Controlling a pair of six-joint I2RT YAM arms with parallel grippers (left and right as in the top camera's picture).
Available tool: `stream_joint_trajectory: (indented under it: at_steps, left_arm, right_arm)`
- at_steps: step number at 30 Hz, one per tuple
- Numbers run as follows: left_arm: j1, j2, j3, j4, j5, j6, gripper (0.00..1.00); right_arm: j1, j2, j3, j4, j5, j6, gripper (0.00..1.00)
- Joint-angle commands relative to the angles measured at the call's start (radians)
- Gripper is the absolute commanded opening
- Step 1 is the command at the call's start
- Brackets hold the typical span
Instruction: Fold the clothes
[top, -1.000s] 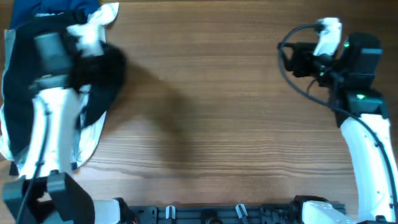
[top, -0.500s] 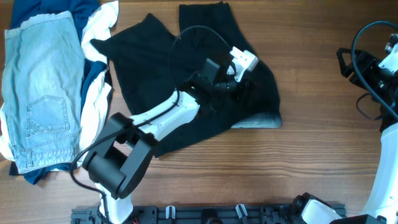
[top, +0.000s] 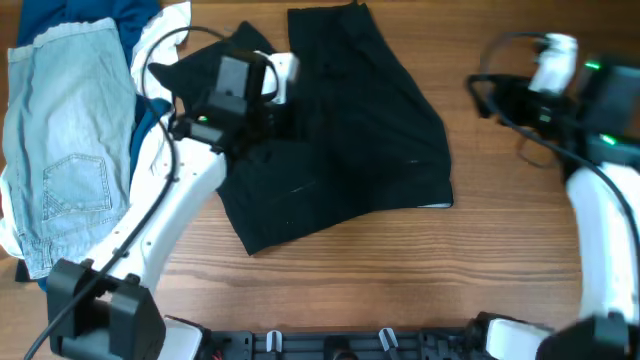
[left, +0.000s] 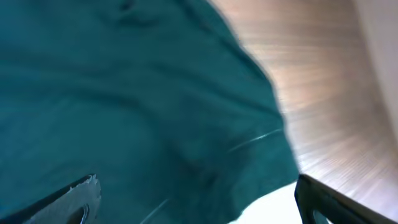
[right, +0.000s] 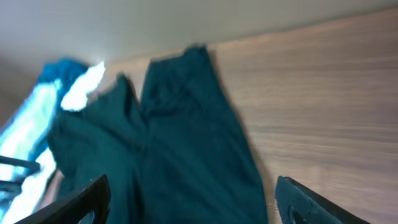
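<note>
Presently, the clothes (top: 340, 140) are seen lying spread on the wooden table (top: 400, 290), a little left of its middle. They are a single black, shorts-like garment with two wide legs. One leg is laid toward the far edge and the other is angled toward the left, where its corner is met by a heap of other clothing. That heap is made up of light-blue denim shorts (top: 70, 150), a white garment (top: 168, 28) and a navy garment (top: 80, 14), all gathered at the left end of the table.

The left gripper (left: 196, 202) is held over the left part of the black garment. Its jaws are spread wide, and nothing is gripped between them; only blurred dark fabric is seen beneath. The fingertips (left: 74, 199) are not touching the cloth.

The right gripper (right: 196, 205) is kept well apart from the garment, over bare wood at the right side of the table, and is pointed toward it. Its jaws are likewise parted and nothing is held in them. From its wrist view only part of the garment is taken in, blurred.
</note>
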Motion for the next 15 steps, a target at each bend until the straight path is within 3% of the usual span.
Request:
stream_joint_trajectory:
  at_steps: [1, 5, 9, 15]
  left_arm:
    - [0.009, 0.001, -0.005, -0.087, -0.125, 0.055, 1.00]
    - [0.008, 0.010, -0.005, -0.169, -0.209, 0.055, 1.00]
    - [0.008, 0.014, -0.006, -0.162, -0.223, 0.055, 1.00]
    - [0.008, 0.016, -0.006, -0.172, -0.268, 0.055, 1.00]
  right_arm:
    - [0.105, 0.145, 0.015, -0.003, 0.199, -0.035, 0.86]
    - [0.153, 0.303, 0.015, 0.063, 0.304, -0.039, 0.86]
    - [0.184, 0.435, 0.015, 0.322, 0.297, -0.036, 0.85]
    - [0.278, 0.581, 0.059, 0.434, 0.451, -0.107, 0.71]
